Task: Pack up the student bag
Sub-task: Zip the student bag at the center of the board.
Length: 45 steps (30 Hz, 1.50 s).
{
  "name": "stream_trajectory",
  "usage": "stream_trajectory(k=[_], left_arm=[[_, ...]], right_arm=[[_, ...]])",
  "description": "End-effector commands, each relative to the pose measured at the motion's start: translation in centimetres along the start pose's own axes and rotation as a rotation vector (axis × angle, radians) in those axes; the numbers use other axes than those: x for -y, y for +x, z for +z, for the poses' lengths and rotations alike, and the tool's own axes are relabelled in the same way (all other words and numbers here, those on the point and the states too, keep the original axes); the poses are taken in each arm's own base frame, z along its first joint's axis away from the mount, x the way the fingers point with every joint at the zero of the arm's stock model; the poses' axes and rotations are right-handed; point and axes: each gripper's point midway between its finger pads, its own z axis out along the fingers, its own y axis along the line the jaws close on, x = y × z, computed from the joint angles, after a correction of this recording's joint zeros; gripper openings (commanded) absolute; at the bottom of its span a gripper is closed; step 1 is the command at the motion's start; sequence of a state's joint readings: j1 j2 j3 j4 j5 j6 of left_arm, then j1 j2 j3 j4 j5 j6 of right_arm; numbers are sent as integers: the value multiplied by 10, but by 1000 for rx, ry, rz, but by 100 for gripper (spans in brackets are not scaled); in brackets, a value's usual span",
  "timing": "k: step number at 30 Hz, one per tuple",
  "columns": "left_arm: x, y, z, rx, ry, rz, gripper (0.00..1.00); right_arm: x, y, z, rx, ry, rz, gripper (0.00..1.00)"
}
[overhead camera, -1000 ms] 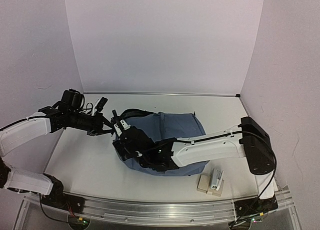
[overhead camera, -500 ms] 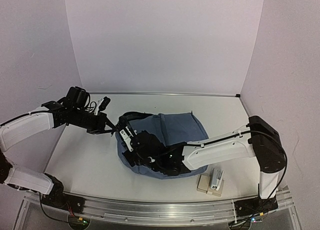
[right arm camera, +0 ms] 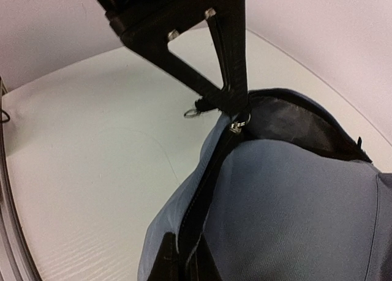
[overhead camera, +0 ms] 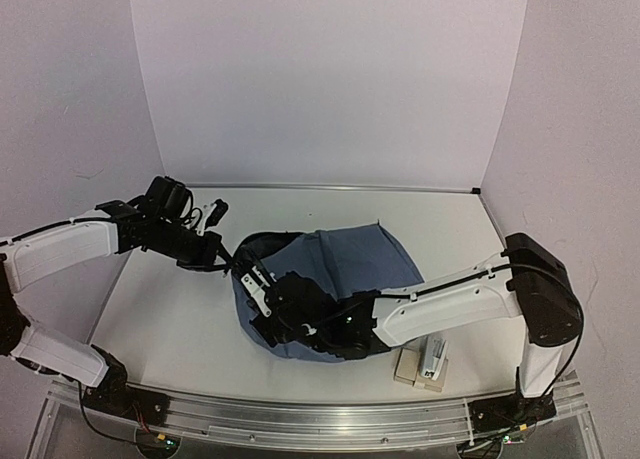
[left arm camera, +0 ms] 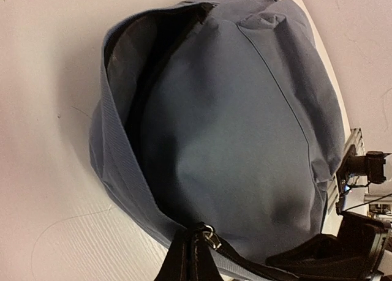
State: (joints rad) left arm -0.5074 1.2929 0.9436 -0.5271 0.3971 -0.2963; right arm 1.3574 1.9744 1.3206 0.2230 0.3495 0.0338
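Note:
The student bag (overhead camera: pixel 345 264), slate-blue and soft, lies in the middle of the table with its dark mouth (overhead camera: pixel 262 244) gaping at its left end. My left gripper (overhead camera: pixel 228 261) is shut on the zipper pull (left arm camera: pixel 212 237) at the end of that mouth; in the left wrist view the left gripper (left arm camera: pixel 193 239) sits at the bottom edge. My right gripper (overhead camera: pixel 262 301) is shut on the bag's dark zipper seam just nearer along the rim, and in the right wrist view the right gripper (right arm camera: pixel 185 249) pinches it low down. There the left gripper (right arm camera: pixel 228 88) hangs above the pull (right arm camera: pixel 239 123).
A small beige and white stack of objects (overhead camera: pixel 424 363) lies near the front right, beside the right arm's base. A loose metal ring (right arm camera: pixel 192 113) hangs by the bag's mouth. White walls close the table at the back and sides; a metal rail (overhead camera: pixel 320 419) runs along the near edge.
The right gripper has shut on the bag's zipper seam and shifted nearer. The left gripper has moved right, still on the pull. The bag's mouth gapes wider.

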Motion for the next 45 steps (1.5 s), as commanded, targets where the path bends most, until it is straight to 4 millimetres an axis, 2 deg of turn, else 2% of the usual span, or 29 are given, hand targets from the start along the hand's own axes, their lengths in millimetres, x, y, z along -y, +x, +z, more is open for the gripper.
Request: stream_trajectory(k=[1,7,10,14,17,20,22,23,24,26,29,31,37,42,45], left_arm=[[-65,-105,-49,436,-403,3,0],[-72,-112,-54,480,-452,10,0],[-85,-115,-55,483,-515,0,0],[-99,-116,-62,504,-564,-35,0],[-82,-116,-53,494,-445,11,0],[-57,-105,-38,449,-275,60,0],[-51,-95,-32,421,-222,60,0],[-48,-91,-30,407,-200,55,0],[-46,-84,-28,388,-178,47,0],[-40,-74,-25,362,-129,39,0],[-30,-61,-24,336,-58,19,0],[-25,-55,-26,336,-29,9,0],[-15,-49,-43,371,6,-8,0],[-1,-47,-60,389,50,-6,0],[7,-43,-66,379,79,-5,0]], right_arm=[[-64,27,-50,-111,-202,-89,0],[-80,37,-59,-142,-247,-102,0],[-91,45,-67,-160,-269,-128,0],[-92,56,-75,-191,-270,-139,0],[-82,56,-74,-186,-214,-122,0],[-65,48,-69,-154,-107,-86,0],[-51,41,-66,-133,-29,-53,2],[-45,39,-64,-129,-7,-37,8],[-41,37,-63,-126,4,-20,22],[-36,28,-62,-112,6,12,43],[-34,5,-59,-74,13,51,61],[-30,-10,-53,-49,25,98,67],[-6,-32,-16,-38,92,194,80],[5,-41,19,-45,109,248,81],[2,-50,31,-33,96,242,81]])
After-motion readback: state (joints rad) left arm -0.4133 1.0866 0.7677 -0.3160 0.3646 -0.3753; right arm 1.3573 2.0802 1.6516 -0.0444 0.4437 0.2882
